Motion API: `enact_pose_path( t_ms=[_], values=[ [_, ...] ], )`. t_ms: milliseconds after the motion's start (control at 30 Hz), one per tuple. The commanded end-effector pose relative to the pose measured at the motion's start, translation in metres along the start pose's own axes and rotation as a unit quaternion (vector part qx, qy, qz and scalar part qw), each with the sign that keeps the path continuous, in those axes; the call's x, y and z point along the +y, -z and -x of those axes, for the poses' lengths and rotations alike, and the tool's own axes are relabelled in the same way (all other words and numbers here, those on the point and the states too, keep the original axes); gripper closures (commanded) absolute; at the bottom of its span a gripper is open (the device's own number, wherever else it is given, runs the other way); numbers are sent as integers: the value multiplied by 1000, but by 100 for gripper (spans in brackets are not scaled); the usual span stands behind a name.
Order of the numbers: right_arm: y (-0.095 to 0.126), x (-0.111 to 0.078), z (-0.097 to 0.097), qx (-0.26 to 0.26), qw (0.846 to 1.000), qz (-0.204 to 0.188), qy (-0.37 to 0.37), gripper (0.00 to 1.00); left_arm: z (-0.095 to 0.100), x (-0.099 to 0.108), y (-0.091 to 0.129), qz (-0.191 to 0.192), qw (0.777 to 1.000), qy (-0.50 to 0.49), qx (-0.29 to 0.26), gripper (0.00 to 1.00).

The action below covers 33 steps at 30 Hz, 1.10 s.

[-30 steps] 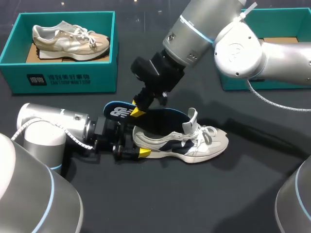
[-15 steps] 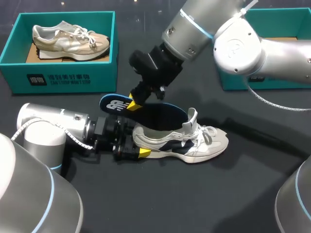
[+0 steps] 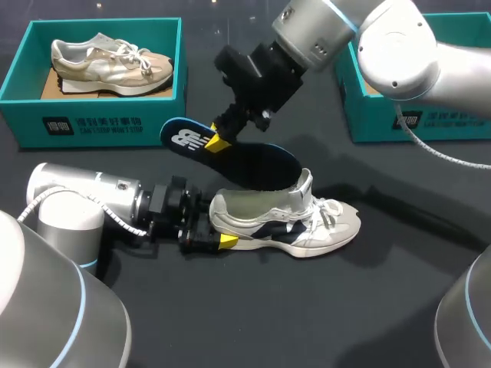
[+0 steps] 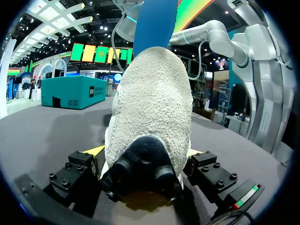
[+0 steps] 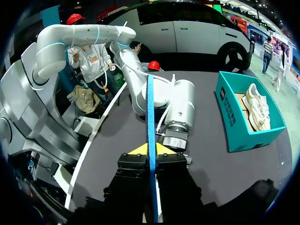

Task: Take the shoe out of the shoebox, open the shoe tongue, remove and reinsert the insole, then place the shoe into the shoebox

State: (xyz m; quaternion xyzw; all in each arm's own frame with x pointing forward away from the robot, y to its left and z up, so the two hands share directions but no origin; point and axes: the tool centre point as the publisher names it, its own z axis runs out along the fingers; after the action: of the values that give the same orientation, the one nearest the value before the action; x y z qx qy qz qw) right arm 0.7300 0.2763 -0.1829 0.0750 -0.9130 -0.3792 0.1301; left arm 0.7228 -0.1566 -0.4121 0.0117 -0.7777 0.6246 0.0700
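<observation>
Mid-counter point(image 3: 253, 307), toward the front: white-and-navy shoe point(image 3: 307, 224) on its sole, toe to the right, tongue upright; left gripper point(image 3: 217, 224) with its fingers clamped on the heel from both sides; blue insole point(image 3: 249, 162) aslant just above and behind the shoe's mouth, with the right gripper point(image 3: 219, 143) fingers closed on its heel end. Open counter lies before and right of the shoe; teal shoebox point(image 3: 92, 126) holding a beige shoe point(image 3: 107, 60) at far left; second teal shoebox point(image 3: 368, 115) at far right, with the right arm point(image 3: 399, 61) crossing over it.

Left arm point(image 3: 84, 203) low, level, jaws clamped on shoe point(image 3: 284, 222) heel; right arm point(image 3: 399, 46) raised, jaws pinching insole point(image 3: 253, 157).
</observation>
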Motion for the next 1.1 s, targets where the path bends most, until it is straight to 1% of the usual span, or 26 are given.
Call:
enact_pose_path(
  t_ms=[33, 67, 100, 200, 267, 300, 333, 367, 833, 900, 933, 1000, 1033, 1067, 1100],
  values=[
    [-1, -1, -1, -1, 1000, 1, 0, 100, 0, 2, -1, 0, 1000, 0, -1, 100],
    [-1, -1, -1, -1, 1000, 1, 0, 100, 0, 2, -1, 0, 1000, 0, -1, 100],
    [2, 4, -1, -12, 1000, 3, 0, 100, 0, 2, -1, 0, 1000, 0, -1, 100],
    [19, 18, -5, -42, 999, 13, -6, 100, 0, 2, -1, 0, 1000, 0, -1, 100],
    [33, 22, -9, -51, 998, 39, -10, 100, 0, 2, -1, 0, 1000, 0, -1, 100],
    [38, 23, -10, -47, 997, 55, -13, 100, 0, 2, -1, 0, 1000, 0, -1, 100],
    [48, 24, -13, -32, 996, 78, -16, 100, 0, 2, -1, 0, 1000, 0, -1, 100],
    [56, 25, -17, -41, 996, 82, -18, 100, 0, 2, -1, 0, 1000, 0, -1, 100],
    [56, 25, -17, -41, 996, 82, -18, 100, 0, 2, -1, 0, 1000, 0, -1, 100],
    [69, 28, -21, -61, 993, 99, -16, 100, 0, 2, -1, 0, 1000, 0, -1, 100],
    [77, 28, -24, -65, 991, 115, -24, 100, 0, 2, -1, 0, 1000, 0, -1, 100],
    [94, 24, -31, -75, 983, 159, -45, 100, 0, 2, -1, 0, 1000, 0, -1, 100],
    [103, 22, -35, -72, 979, 188, -43, 100, 0, 2, -1, 0, 1000, 0, -1, 100],
    [110, 21, -40, -71, 975, 207, -40, 100, 0, 2, -1, 0, 1000, 0, -1, 100],
    [116, 21, -44, -81, 975, 200, -51, 100, 0, 2, -1, 0, 1000, 0, -1, 100]
  ],
)
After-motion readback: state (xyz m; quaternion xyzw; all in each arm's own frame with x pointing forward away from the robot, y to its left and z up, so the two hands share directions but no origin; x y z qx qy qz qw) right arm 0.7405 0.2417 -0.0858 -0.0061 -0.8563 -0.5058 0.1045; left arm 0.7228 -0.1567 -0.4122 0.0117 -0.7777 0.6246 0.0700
